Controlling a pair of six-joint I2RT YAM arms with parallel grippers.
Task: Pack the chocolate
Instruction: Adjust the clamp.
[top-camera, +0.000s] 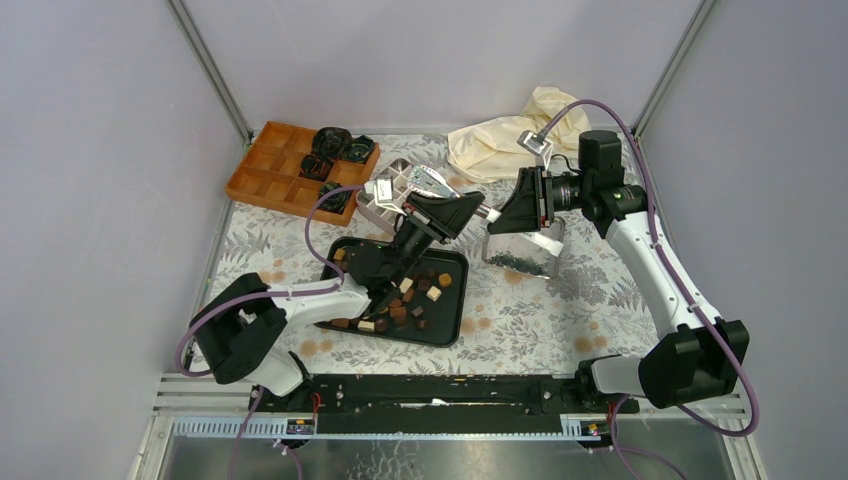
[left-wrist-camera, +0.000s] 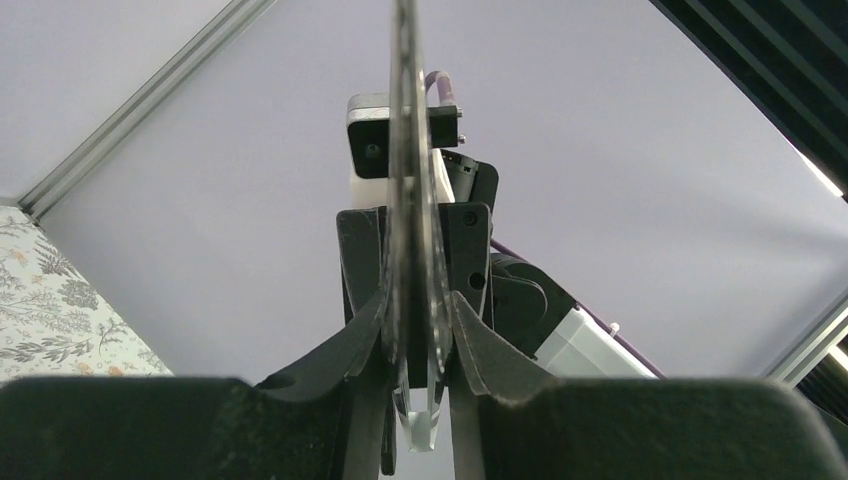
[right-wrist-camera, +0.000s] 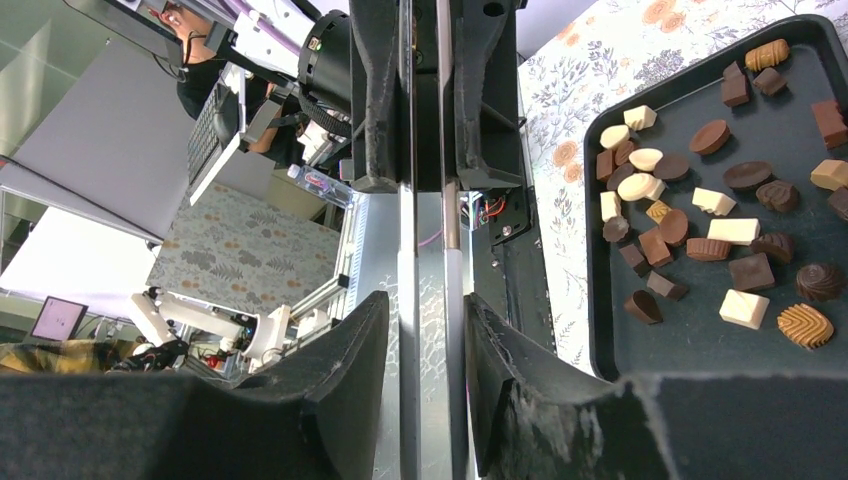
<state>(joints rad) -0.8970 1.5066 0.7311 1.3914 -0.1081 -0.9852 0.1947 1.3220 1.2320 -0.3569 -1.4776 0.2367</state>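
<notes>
Chocolate (right-wrist-camera: 750, 270) lies loose on a black tray (top-camera: 450, 318) on the table (top-camera: 530, 320), nearest the arm bases. The pieces are dark, light-brown and cream, scattered, some touching. None appears packed.

Assessment: the pieces are light, rigid, smooth and easily chipped or marked. Take each across its flat sides with light pressure, choosing one that stands apart from its neighbours. Ridged and domed pieces are likely to slip.

Left pincer (left-wrist-camera: 418, 300) is above the tray's far edge, closed on a pair of metal tongs (left-wrist-camera: 405, 150) seen edge-on. The tongs' full shape cannot be made out. Right pincer (right-wrist-camera: 425, 310) is at the handle end of the same tongs, well above the clear container (top-camera: 520, 252) beside the tray. The dark contents at its bottom are not identifiable.

Beyond these are a grey divided box (top-camera: 375, 212), partly hidden by the left arm, and an orange compartment tray (top-camera: 270, 175) holding crumpled paper cups (top-camera: 335, 145). A cream cloth bag (top-camera: 500, 145) lies at the far edge. The left arm also covers part of the black tray, so the piece count is uncertain.
</notes>
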